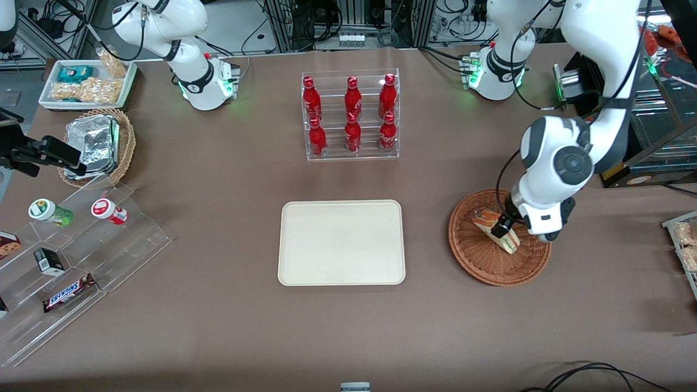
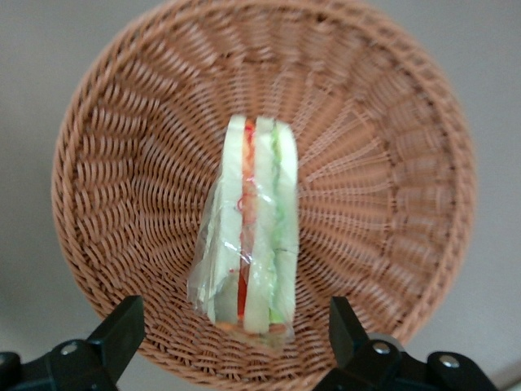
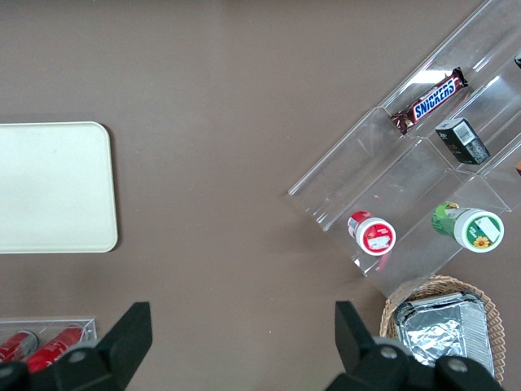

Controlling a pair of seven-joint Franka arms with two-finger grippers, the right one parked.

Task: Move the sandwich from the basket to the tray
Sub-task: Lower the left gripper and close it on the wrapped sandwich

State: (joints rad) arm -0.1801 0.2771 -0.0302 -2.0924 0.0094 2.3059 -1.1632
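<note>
The clear-wrapped sandwich (image 1: 509, 241) lies in the wide reddish-brown wicker basket (image 1: 479, 267) toward the working arm's end of the table. My left gripper (image 1: 503, 224) hovers well above the sandwich and the basket's rim. In the left wrist view the sandwich (image 2: 256, 228) stands on edge in the basket (image 2: 391, 163), its pale bread and red and green layers showing. The gripper (image 2: 234, 316) is open, with its black fingers (image 2: 122, 326) spread wider than the sandwich and not touching it. The cream tray (image 1: 341, 242) lies flat and bare beside the basket, at the table's middle; it also shows in the right wrist view (image 3: 49, 187).
A clear rack of red bottles (image 1: 351, 117) stands farther from the front camera than the tray. Toward the parked arm's end are a tan basket of foil packs (image 1: 101, 144), a white tray of snack bags (image 1: 87, 81) and a clear stepped stand with snacks (image 1: 71, 256).
</note>
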